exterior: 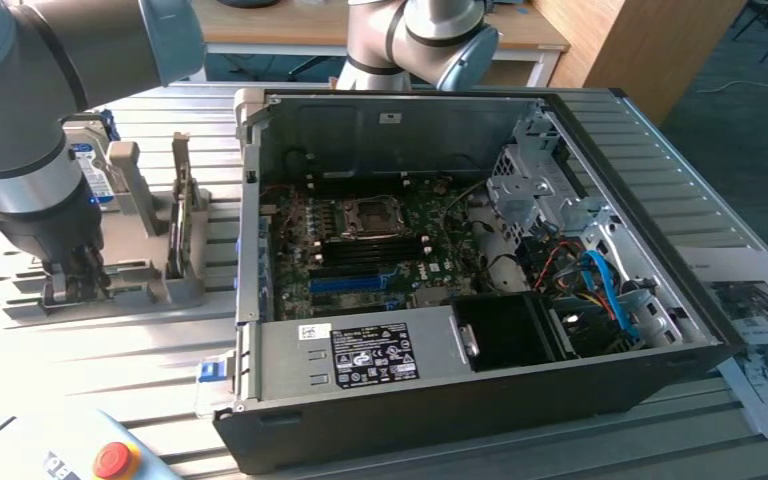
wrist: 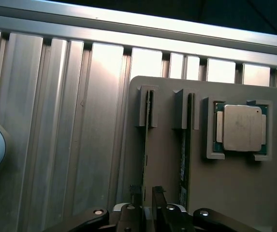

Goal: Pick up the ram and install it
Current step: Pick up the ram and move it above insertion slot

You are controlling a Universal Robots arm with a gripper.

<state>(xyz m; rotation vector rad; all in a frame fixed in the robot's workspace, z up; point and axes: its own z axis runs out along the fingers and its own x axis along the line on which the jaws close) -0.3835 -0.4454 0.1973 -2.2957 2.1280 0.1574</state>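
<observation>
where the tool (exterior: 71,278) hangs low at the grey holder (wrist: 167,145), its two fingers (wrist: 158,198) pinch the ram (wrist: 146,140) from both sides, the stick standing on edge in its slot. just beside it a second stick (wrist: 185,140) sits in the next slot, then the processor chip (wrist: 242,128) in its pocket. the holder lies on the slatted counter (wrist: 70,121), near the open computer case (exterior: 357,405).
</observation>
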